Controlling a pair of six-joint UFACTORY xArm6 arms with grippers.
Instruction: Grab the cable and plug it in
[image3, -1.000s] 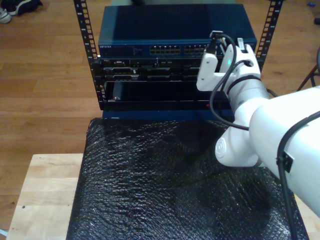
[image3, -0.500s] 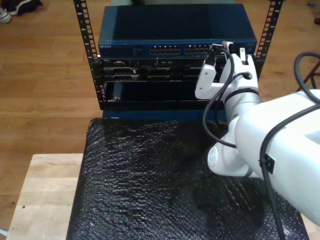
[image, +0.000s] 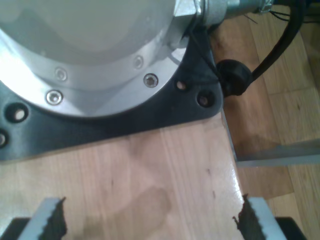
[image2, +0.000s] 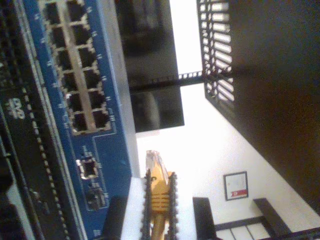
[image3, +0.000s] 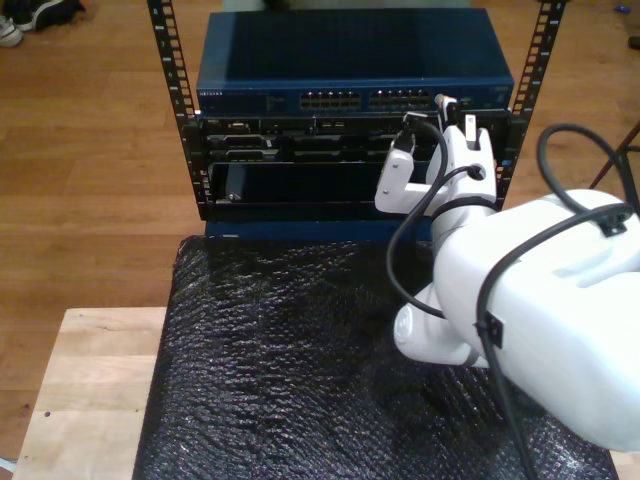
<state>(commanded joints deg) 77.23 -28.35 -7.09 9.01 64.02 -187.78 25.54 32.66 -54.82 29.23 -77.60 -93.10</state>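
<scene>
A: Right, status on my second gripper (image2: 159, 200)?
B: Serrated fingers (image2: 172, 200) pinch the yellow cable (image2: 158, 192) at its boot, one pad on each side. The clear plug (image2: 153, 161) pokes out past the fingertips, just beside the blue switch (image2: 75, 100) but not in any port.

A: Where is that in the exterior view?
B: The white arm (image3: 540, 300) reaches in from the exterior view's right. The gripper (image3: 447, 108) is up at the switch's (image3: 350, 60) front, near the right end of the port rows (image3: 375, 99). The cable is too small to make out there.

A: And my first gripper (image: 150, 220)?
B: Fingers (image: 50, 220) are spread wide and hold nothing. It hangs over a light wooden surface (image: 150, 175), facing a black mounting plate (image: 125, 120) with a round metal arm base (image: 90, 50) bolted on it. A black cable (image: 270, 50) runs off beside the plate, over wood flooring (image: 285, 120).

A: Nearer the camera?
B: Black bubble-wrap mat (image3: 300, 370) lies over the wooden table (image3: 90, 390). Behind it stands the rack (image3: 180, 100), with the switch on top and darker units (image3: 300, 145) below.
</scene>
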